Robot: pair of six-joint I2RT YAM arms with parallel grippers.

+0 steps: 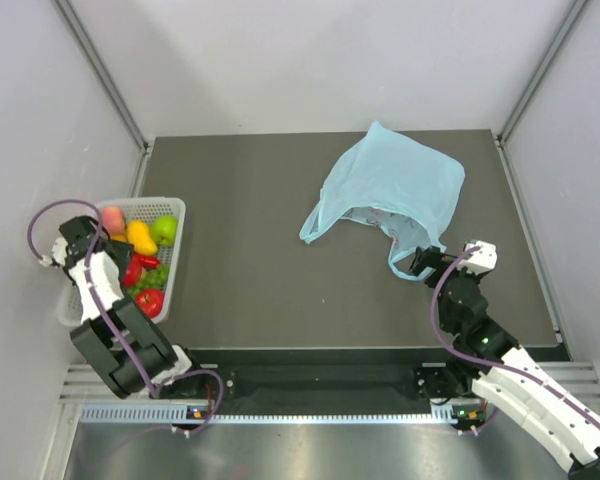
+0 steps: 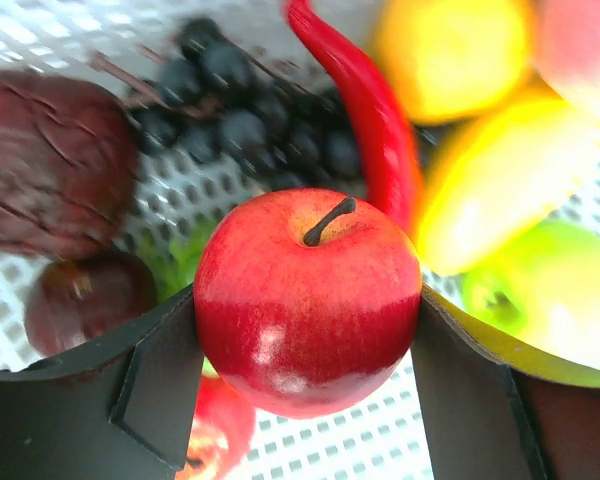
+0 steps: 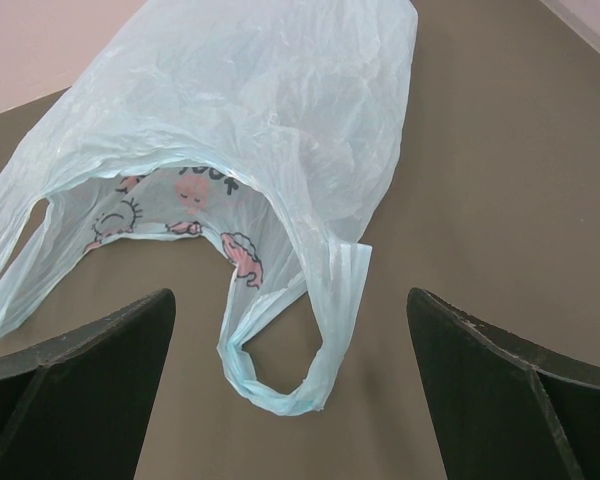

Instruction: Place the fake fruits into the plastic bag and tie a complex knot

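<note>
**First fruit in the jaws, bag lying unfilled**

Nearest us, at the table's (image 1: 260,260) six o'clock edge, both arms rise from their bases and fan outward.

The left arm folds back over itself and reaches to about nine o'clock, its wrist tipped down into the white mesh basket (image 1: 177,250). In the wrist view, the left gripper (image 2: 308,340) has its jaws against both flanks of a red apple (image 2: 308,300), stem up. We read this as a grip. We cannot tell whether the apple has left the basket floor. Beyond it lie a red chilli (image 2: 375,130), dark grapes (image 2: 250,120), a yellow mango (image 2: 500,190) and a green apple (image 2: 550,290).

The right arm leans forward toward four o'clock, forearm low. The right gripper (image 3: 290,300) stands wide apart, holding nothing, aimed at the near handle loop (image 3: 280,390), which lies flat on the table just ahead of the fingers.

Farthest off, at about one o'clock, the plastic bag (image 1: 395,190) lies slumped on its side, its mouth (image 3: 170,200) gaping toward the arms. We see no fruit inside. The handles are untied.

Our judgement: this is the start of loading, at the first pick. Next, the left arm must lift the apple clear of the basket rim and carry it across to the bag. The right gripper likely needs to pinch that loop and raise it so the limp mouth stays open. A glossy round apple may slip if gripped lightly.
</note>
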